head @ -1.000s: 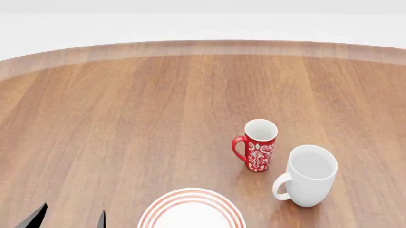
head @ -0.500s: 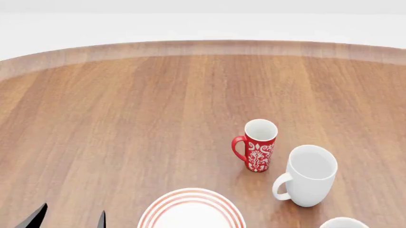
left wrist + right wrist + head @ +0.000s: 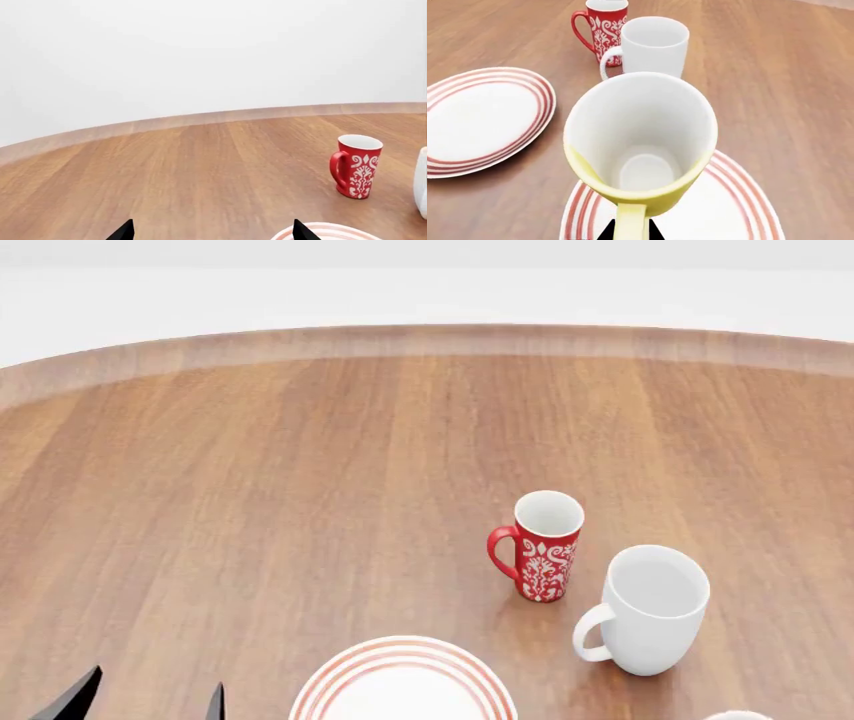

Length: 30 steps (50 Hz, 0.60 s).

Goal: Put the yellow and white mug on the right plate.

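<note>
Yellow outside and white inside, the yellow and white mug (image 3: 640, 150) filled the centre of the right wrist frame, upright over the right plate (image 3: 740, 210), its handle clamped in the right tool (image 3: 629, 231); contact with the plate could not be told. Behind stood a white mug (image 3: 650, 47) and a red floral mug (image 3: 602, 27), a second plate (image 3: 484, 120) beside them on the wooden table (image 3: 267, 490). At lower left of the head frame, the left tool (image 3: 147, 702) stood apart.

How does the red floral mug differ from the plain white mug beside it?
The red mug with white floral pattern is slimmer and patterned; the all-white ceramic mug is wider and plain. In the head view the red one stands farther from the robot. Both stand upright on the wooden table, handles toward the robot's left.
</note>
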{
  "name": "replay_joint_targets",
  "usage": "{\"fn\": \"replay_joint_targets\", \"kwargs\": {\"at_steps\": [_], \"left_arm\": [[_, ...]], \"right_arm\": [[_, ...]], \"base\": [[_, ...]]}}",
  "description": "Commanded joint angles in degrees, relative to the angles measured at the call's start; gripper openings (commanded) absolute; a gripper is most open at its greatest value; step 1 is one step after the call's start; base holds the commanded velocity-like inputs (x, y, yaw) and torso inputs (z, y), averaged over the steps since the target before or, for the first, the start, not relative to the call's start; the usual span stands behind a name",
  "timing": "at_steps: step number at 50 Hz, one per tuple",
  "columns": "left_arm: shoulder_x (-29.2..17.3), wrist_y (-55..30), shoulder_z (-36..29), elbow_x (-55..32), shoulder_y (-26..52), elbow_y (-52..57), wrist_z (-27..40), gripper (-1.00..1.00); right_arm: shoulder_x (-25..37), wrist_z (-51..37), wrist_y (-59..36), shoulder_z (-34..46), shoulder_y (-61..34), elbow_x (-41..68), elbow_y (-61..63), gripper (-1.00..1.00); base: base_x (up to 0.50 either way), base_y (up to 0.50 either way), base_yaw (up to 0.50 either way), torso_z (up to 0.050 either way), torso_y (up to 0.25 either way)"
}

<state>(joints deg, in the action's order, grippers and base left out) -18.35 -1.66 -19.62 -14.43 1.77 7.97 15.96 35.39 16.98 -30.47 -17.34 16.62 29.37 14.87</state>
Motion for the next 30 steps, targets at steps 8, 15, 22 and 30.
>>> {"fn": "replay_joint_targets", "kwargs": {"at_steps": [8, 15, 22, 30], "left_arm": [[-0.18, 0.25, -0.36, -0.13, 0.01, -0.23, 0.14, 1.0], [-0.24, 0.33, -0.45, -0.19, 0.07, -0.32, 0.21, 1.0], [-0.31, 0.4, -0.51, -0.22, 0.12, -0.36, 0.35, 1.0], [-0.37, 0.49, -0.61, -0.25, 0.12, -0.38, 0.46, 1.0]], "right_arm": [[-0.81, -1.51, -0.46, -0.22, -1.63, -0.25, -2.7, -1.0], [-1.17, -2.73, -0.5, 0.47, -2.58, -1.46, -4.75, -1.0], [-1.37, -2.29, -0.07, 1.17, -2.76, -1.81, -6.45, -1.0], [-1.83, -1.76, 1.2, 2.41, -3.24, -2.86, -9.27, -1.0]], "base": [[0.0, 0.0, 0.0, 0.0, 0.0], [0.0, 0.0, 0.0, 0.0, 0.0], [0.0, 0.0, 0.0, 0.0, 0.0], [0.0, 0.0, 0.0, 0.0, 0.0]]}}
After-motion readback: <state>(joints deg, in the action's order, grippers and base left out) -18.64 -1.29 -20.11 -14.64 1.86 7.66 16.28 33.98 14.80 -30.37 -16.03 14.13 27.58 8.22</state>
